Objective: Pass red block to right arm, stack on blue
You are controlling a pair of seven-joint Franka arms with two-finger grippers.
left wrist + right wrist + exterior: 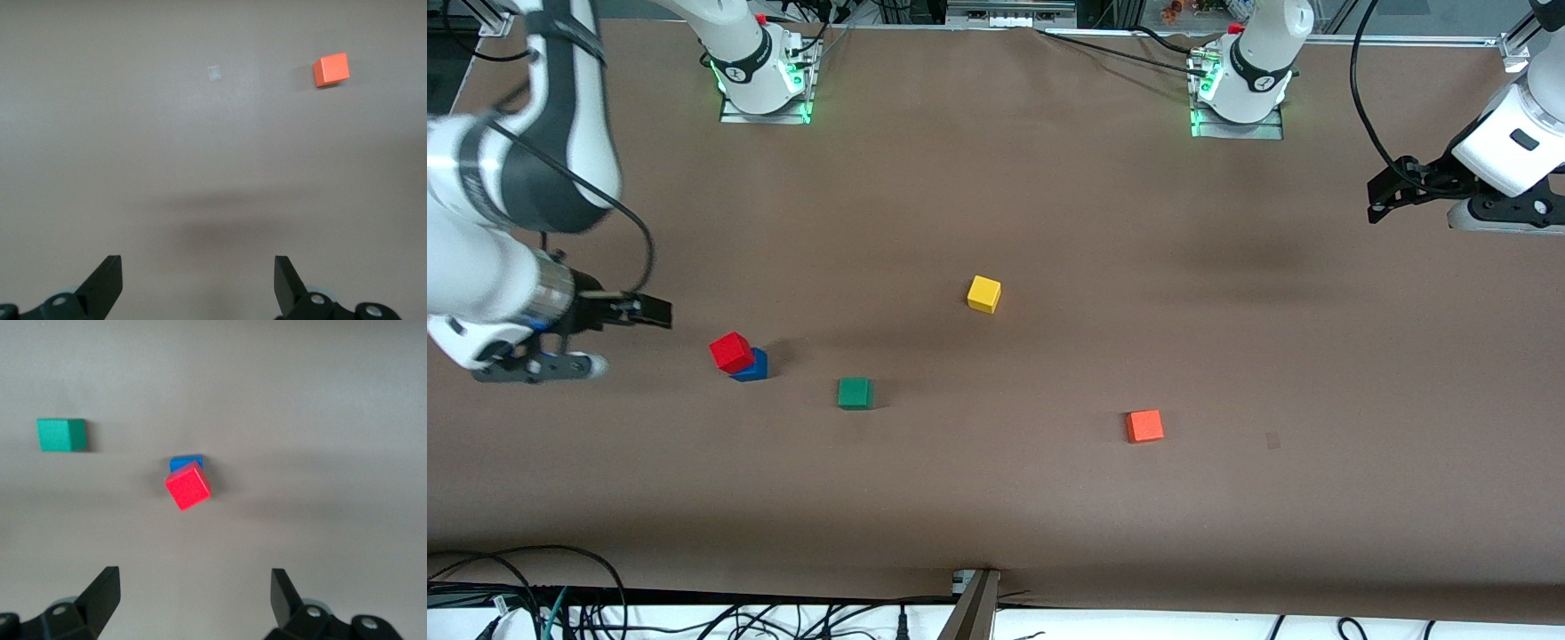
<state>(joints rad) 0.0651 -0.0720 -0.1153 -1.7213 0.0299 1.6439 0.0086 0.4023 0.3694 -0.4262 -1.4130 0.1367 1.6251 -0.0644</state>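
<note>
The red block point(731, 352) rests on top of the blue cube point(753, 367), turned a little and shifted off-centre so part of the blue shows. The stack stands toward the right arm's end of the table. In the right wrist view the red block point(189, 487) covers most of the blue cube point(187, 461). My right gripper point(660, 312) is open and empty, up in the air beside the stack and clear of it; it also shows in the right wrist view point(193, 583). My left gripper point(1378, 200) is open and empty over bare table at the left arm's end point(198, 267).
A green cube point(855, 392) sits beside the stack, toward the table's middle, and shows in the right wrist view point(61, 434). A yellow cube point(983, 293) lies mid-table. An orange-red cube point(1144, 426) lies nearer the front camera and shows in the left wrist view point(331, 69).
</note>
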